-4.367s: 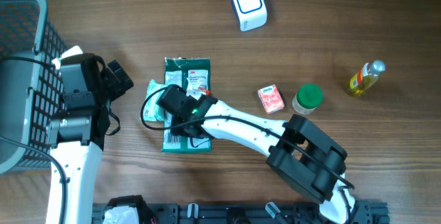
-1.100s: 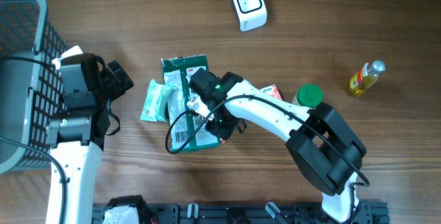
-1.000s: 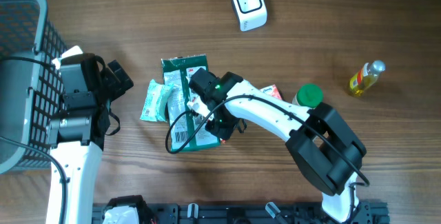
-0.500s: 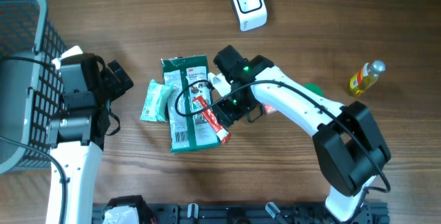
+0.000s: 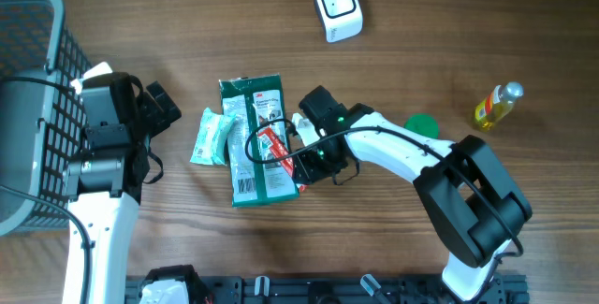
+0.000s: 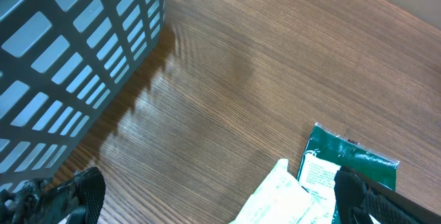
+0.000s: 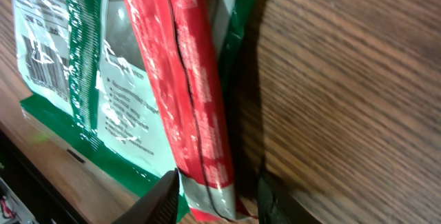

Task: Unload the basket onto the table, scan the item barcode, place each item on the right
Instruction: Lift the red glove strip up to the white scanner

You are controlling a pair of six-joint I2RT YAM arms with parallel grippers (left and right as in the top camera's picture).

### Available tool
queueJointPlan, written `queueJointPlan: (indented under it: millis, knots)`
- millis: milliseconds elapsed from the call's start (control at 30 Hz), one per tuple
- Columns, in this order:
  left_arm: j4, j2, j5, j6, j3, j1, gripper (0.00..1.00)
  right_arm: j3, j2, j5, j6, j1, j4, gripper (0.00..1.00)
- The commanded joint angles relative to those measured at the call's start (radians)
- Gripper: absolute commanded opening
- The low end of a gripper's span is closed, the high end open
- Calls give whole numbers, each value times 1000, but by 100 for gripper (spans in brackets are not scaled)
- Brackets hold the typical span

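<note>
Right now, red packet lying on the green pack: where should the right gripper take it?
Pinch the red packet near the end by the right gripper, across its narrow width, from above: it is long, slim, flat on the green pack.

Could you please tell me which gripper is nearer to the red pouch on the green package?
Right. The right gripper is at the red pouch, its fingers flanking one end. The left gripper sits far off, open, beside the basket, beyond the green package.
</note>
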Motion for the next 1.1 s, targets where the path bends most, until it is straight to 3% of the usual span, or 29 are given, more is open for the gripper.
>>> queueJointPlan:
  millis: [0, 67, 167, 367, 600, 700, 833, 900, 967, 1067]
  knots:
    - [3, -3, -12, 9, 8, 4, 100, -12, -5, -7, 7, 2, 21, 33]
    - [3, -3, -12, 9, 8, 4, 100, -12, -5, 8, 4, 2, 21, 4]
    - [3, -3, -12, 9, 8, 4, 100, 2, -32, 38, -65, -5, 14, 4]
    - [3, -3, -12, 9, 8, 4, 100, 28, -320, 247, -291, -1, -80, 4]
    - [3, -3, -12, 9, 8, 4, 100, 69, -359, 476, -334, -2, -121, 4]
    - [3, -3, -12, 9, 8, 4, 100, 300, -366, 660, -449, -14, -297, 4]
    - [3, -3, -12, 9, 8, 4, 100, 696, -364, 682, -560, -122, -483, 4]
    - [3, -3, -12, 9, 8, 4, 100, 749, -364, 724, -686, -149, -460, 4]
    - [3, -3, -12, 9, 8, 4, 100, 738, -335, 922, -768, -149, -422, 4]
    - [3, -3, -12, 9, 8, 4, 100, 738, -254, 974, -927, -149, -371, 4]
